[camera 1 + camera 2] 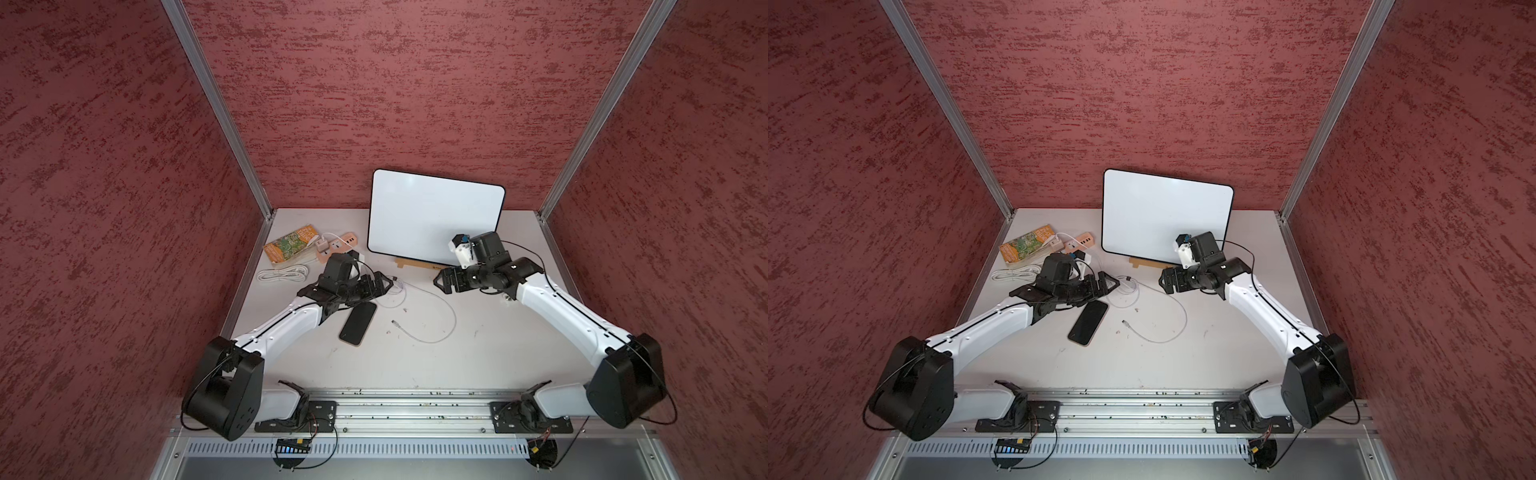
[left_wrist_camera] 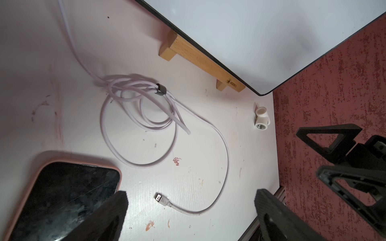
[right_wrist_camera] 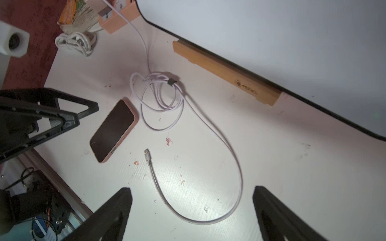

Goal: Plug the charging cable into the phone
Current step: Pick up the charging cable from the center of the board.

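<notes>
The phone (image 1: 358, 323) (image 1: 1088, 323) lies flat, screen up, left of the table's middle; its far end is tucked under my left wrist. The charging cable's silvery connector tip (image 1: 394, 322) (image 2: 159, 197) (image 3: 147, 154) rests on the table just right of the phone, apart from it. From there the cable curves round to a loose coil (image 1: 392, 291) (image 3: 160, 98). My left gripper (image 1: 385, 284) (image 2: 190, 200) hovers open above the coil and the phone's far end, holding nothing. My right gripper (image 1: 438, 283) (image 3: 192, 198) is open over the cable's loop, also holding nothing.
A white board (image 1: 436, 216) with a black rim leans on a wooden stand (image 1: 415, 264) at the back. A pink power strip (image 1: 336, 245), an orange packet (image 1: 291, 243) and a bundled white cord (image 1: 282, 274) sit at the back left. A small white adapter (image 2: 262, 119) lies near the right arm.
</notes>
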